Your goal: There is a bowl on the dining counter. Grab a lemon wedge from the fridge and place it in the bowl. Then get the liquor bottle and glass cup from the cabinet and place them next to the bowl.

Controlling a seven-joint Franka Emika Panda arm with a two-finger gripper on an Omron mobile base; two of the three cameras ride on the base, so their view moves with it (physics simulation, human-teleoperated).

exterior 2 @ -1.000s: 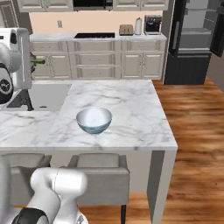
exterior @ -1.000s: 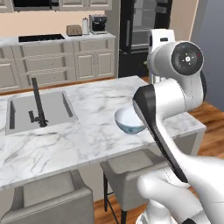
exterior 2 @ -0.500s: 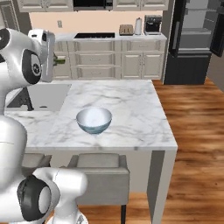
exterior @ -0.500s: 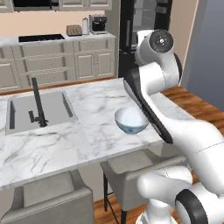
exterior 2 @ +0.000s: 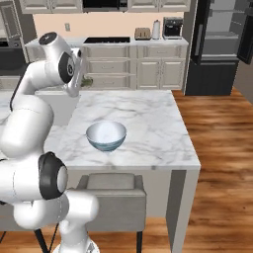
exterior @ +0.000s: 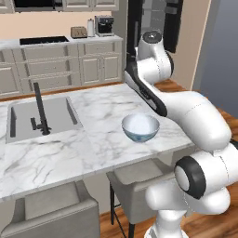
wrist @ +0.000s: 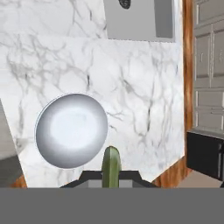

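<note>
Gripper [wrist: 111,175] pinched shut on the lemon wedge [wrist: 111,166], a greenish sliver poking up between the tips. Hovering high over the dining counter [wrist: 144,87], with the bowl [wrist: 71,130] sitting below and just off to the side. Bowl looks empty, near the counter's front edge [exterior: 140,127].

bare marble around bowl [wrist: 71,130], faucet [exterior: 40,108] well apart
</note>
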